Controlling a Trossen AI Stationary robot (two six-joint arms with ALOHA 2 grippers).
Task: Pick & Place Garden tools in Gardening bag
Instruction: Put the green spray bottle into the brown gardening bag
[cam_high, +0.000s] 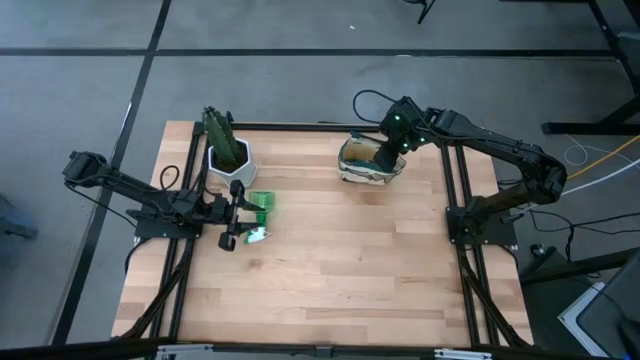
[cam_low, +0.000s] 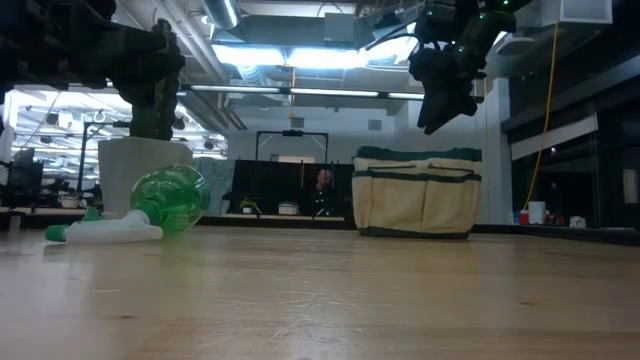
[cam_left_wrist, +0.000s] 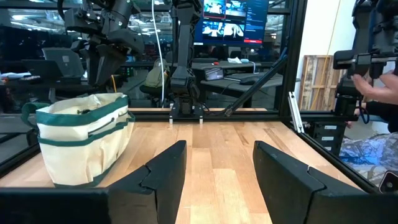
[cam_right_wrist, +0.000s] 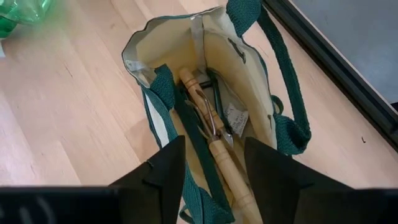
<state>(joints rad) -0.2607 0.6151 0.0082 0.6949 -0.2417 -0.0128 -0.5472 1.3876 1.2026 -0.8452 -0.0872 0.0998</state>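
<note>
Directly beneath the right gripper (cam_right_wrist: 211, 165), whose fingers stand apart holding nothing, the beige gardening bag (cam_right_wrist: 252, 81) with dark green trim sits open on the counter (cam_high: 330, 270). Inside lie wooden-handled tools (cam_right_wrist: 214, 143) with metal prongs. The left gripper (cam_left_wrist: 214, 168), partly open and empty, rests beside a green-and-white bottle (cam_high: 260, 205).
</note>
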